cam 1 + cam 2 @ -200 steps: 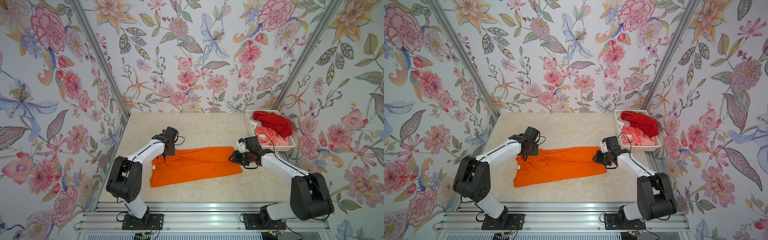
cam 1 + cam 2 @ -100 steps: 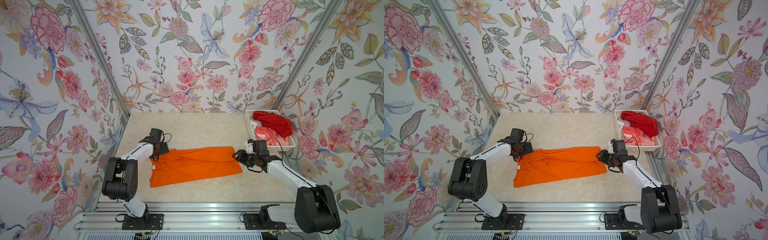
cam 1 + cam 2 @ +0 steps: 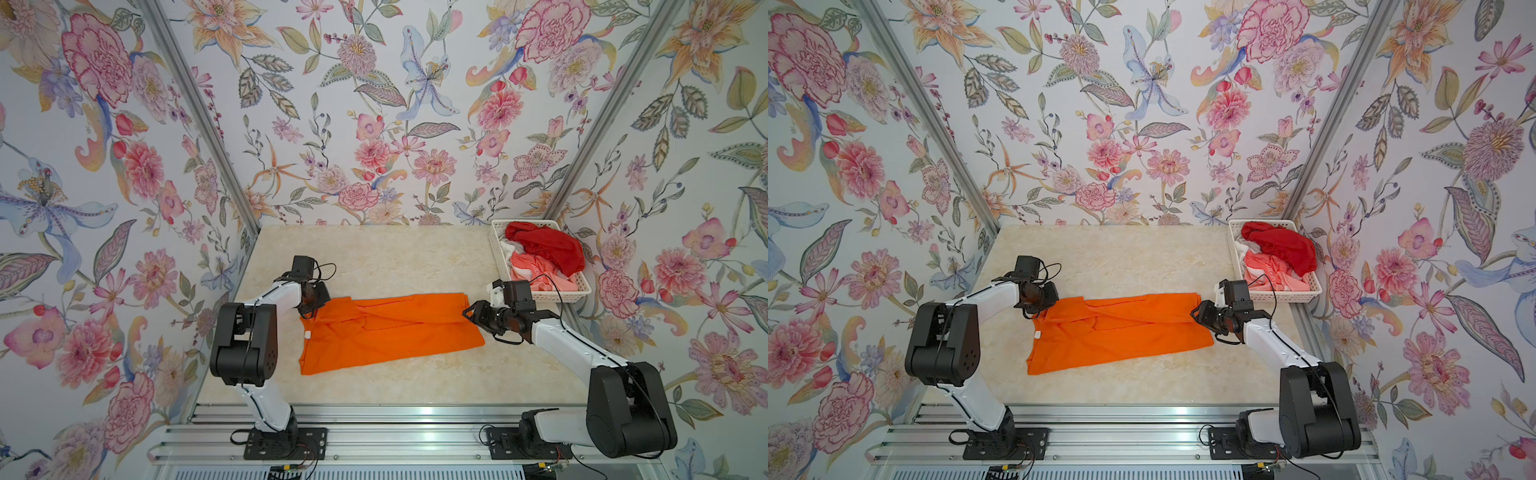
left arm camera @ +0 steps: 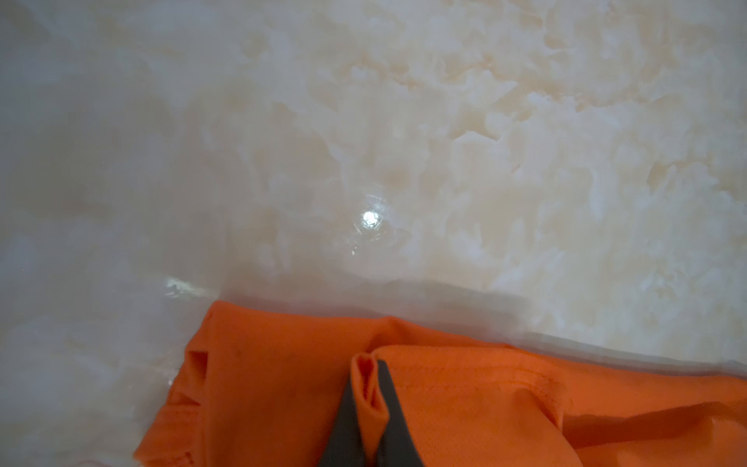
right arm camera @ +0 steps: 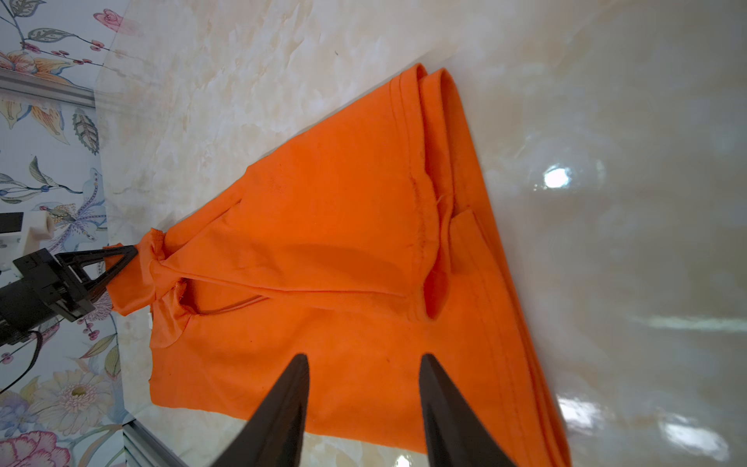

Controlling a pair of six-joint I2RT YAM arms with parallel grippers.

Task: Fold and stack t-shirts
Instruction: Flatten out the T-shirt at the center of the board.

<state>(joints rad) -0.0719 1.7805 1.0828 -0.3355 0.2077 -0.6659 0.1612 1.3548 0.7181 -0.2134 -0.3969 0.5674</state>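
Marble-patterned tabletop (image 3: 374,257) bore the orange t-shirt (image 3: 390,332), left gripper (image 4: 367,380) pinched tight on its nine-o'clock corner, right gripper (image 5: 364,358) half-parted, empty, at three o'clock.

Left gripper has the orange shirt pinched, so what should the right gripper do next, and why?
Probably lower the right gripper and close it on the end of the orange t-shirt beneath it. Its jaws stand open over the cloth, holding nothing, while the left gripper is shut on a fold at the opposite end.
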